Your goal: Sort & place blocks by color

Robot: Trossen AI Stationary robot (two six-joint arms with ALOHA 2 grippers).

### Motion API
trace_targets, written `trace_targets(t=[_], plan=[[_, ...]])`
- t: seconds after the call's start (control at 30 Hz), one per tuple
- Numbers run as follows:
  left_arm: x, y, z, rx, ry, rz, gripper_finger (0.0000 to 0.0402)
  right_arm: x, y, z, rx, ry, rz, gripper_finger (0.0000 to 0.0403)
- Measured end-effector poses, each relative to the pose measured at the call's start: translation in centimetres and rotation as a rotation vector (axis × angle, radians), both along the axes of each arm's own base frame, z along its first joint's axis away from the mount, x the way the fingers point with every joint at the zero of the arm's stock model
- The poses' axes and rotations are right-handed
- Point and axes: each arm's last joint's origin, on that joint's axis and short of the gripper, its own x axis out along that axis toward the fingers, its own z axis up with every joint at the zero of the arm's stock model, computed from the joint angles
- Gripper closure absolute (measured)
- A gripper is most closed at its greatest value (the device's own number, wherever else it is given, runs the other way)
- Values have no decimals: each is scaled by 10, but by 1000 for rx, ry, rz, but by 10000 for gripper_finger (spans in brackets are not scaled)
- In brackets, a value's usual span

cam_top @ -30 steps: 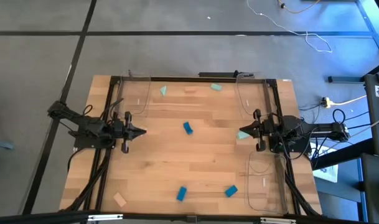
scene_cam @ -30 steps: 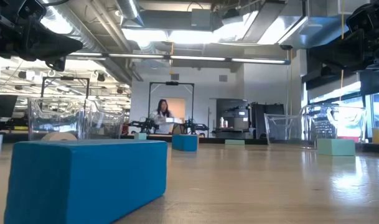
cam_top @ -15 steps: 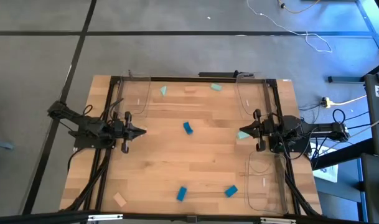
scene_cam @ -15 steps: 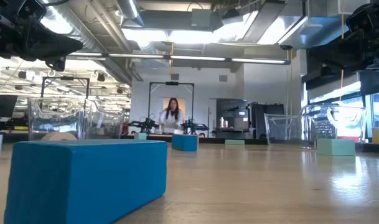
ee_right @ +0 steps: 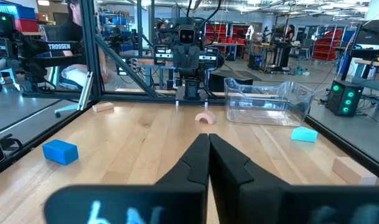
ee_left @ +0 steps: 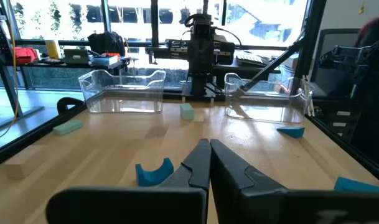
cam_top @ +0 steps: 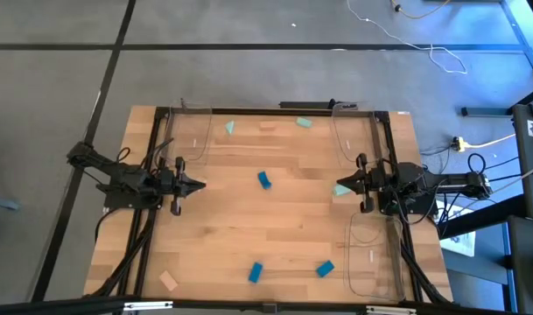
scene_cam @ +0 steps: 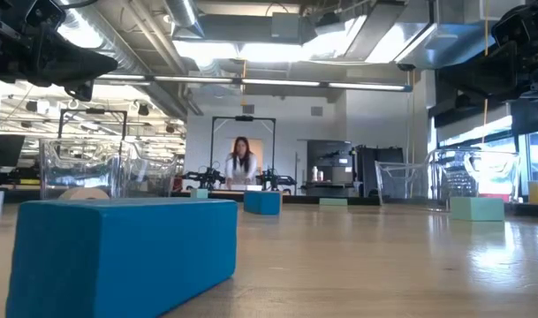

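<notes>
Nothing is sorted yet; you are at the very start. Left gripper (cam_top: 199, 185) sits at the table's left edge, fingers pressed together, empty. Right gripper (cam_top: 340, 188) sits at the right edge, likewise closed with nothing between the fingers. Both point inward toward mid-table.

Blocks lie scattered on the wooden table (cam_top: 222, 236):
- blue block (cam_top: 264, 180) mid-table, between the two grippers
- two more blue blocks (cam_top: 255, 273) near the front edge, the second (cam_top: 325, 269) just beside the front right tray
- tan block (cam_top: 168, 280) at the front left corner
- mint wedge (cam_top: 229, 128) and mint block (cam_top: 304, 122) along the far edge
- a pale mint piece (cam_top: 344, 194) just beside the right gripper's tips; whether it touches them you cannot tell

Clear trays (cam_top: 188, 133) stand at the far left, far right and front right; all look empty from above.

Your likely first step is a pick. It calls for spreading one gripper's fingers first, then descending over a block. The central blue block looks reachable by either arm. Decide which tray takes which colour before committing.
</notes>
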Motion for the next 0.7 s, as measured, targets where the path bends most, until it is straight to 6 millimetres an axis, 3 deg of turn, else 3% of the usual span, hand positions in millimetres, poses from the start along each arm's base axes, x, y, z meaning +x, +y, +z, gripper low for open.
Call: trace_targets(t=[0.2, 0.47, 0.7], plan=[[0, 0, 0, 0, 0, 0, 401, 0, 0, 0, 24, -5, 0, 393], [0, 0, 0, 0, 0, 0, 401, -1, 0, 12, -125, -130, -24, 393], [0, 0, 0, 0, 0, 0, 401, -1, -2, 9, -107, -90, -88, 393]])
